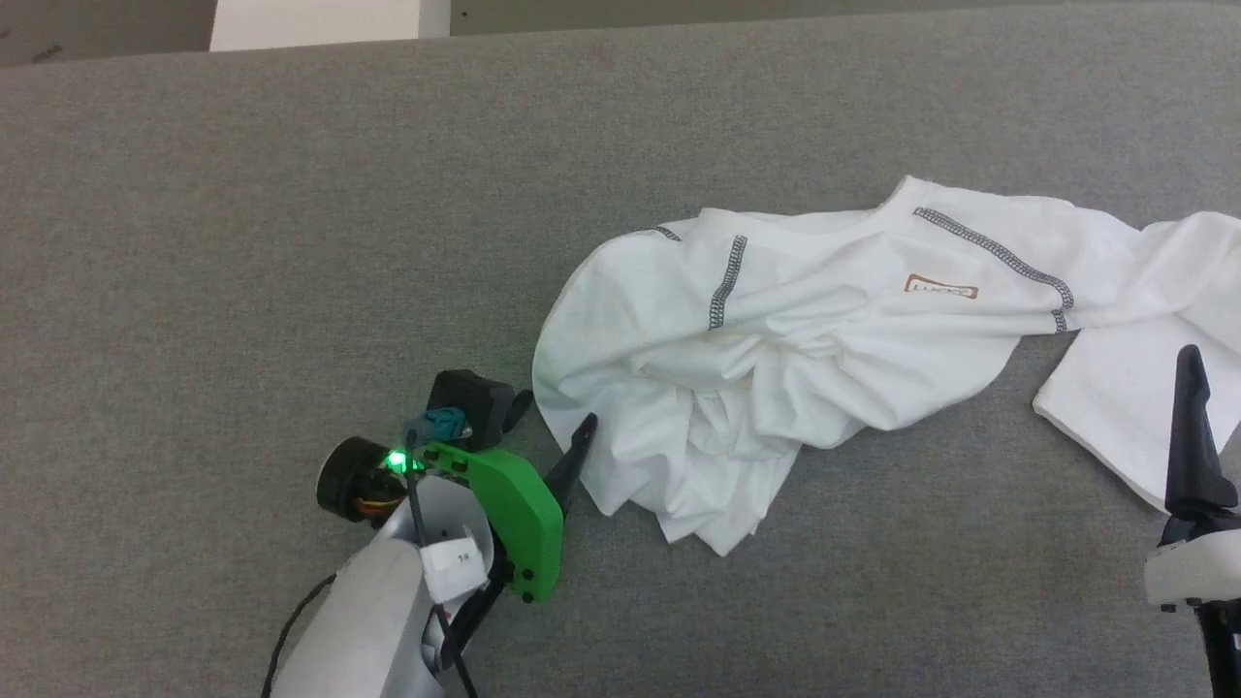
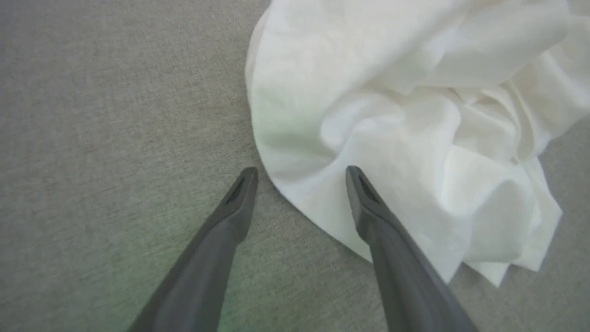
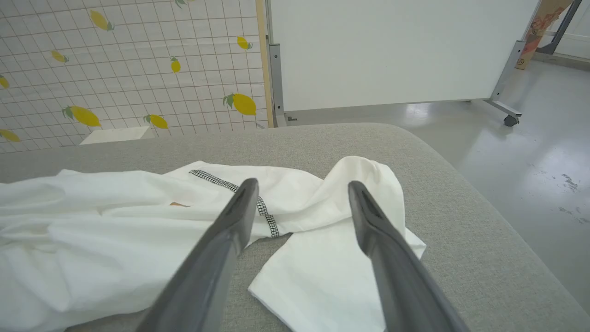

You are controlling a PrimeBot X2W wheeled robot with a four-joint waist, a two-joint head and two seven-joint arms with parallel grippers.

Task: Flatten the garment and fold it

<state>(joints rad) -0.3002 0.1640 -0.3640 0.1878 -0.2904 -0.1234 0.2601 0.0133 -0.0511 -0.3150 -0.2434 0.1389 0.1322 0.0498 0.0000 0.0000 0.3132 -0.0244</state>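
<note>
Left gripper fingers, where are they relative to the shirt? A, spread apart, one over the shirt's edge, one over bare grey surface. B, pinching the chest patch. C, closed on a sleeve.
A: the left wrist view shows the left gripper open, one finger over the edge of the shirt, the other over the grey surface.
</note>
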